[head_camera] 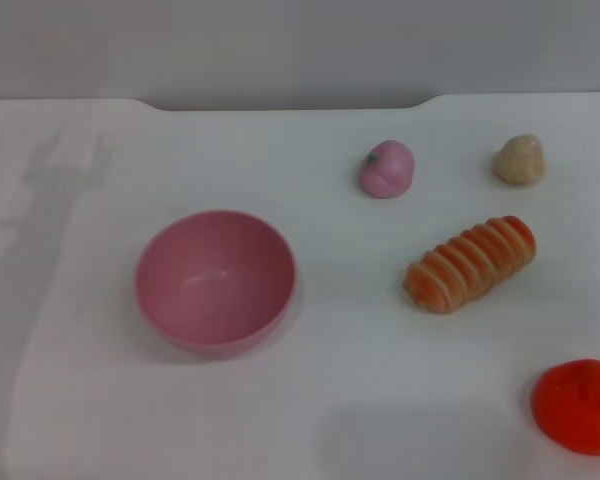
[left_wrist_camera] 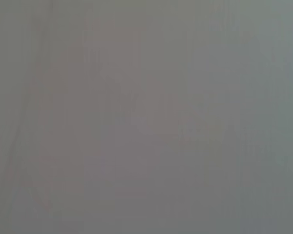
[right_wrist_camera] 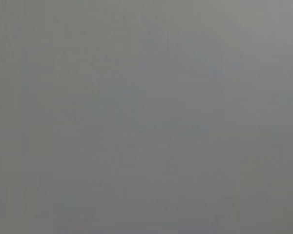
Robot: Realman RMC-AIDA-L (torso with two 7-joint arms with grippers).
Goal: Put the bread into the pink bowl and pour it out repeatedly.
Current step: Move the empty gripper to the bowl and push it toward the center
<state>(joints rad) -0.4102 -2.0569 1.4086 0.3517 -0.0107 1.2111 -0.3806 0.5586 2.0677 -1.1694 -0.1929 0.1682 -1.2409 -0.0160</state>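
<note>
The right gripper shows in no view, so its jaw state cannot be told, but the left is part open; both wrist views are blank grey. Left of centre, the smooth, deep, round pink bowl (head_camera: 216, 281) sits upright and empty on the white table (head_camera: 80, 400). Well apart, right of centre, lies the ridged, orange-and-cream bread (head_camera: 470, 263)

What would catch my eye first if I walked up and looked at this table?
Probably the pink bowl, the biggest thing there, standing upright and empty toward the robot's left on the white table. To its right lies the bread, a striped orange-and-cream loaf set at a slant, and a bright orange-red round thing glows at the near right corner. The right arm doesn't show; both wrist views are plain grey.
</note>
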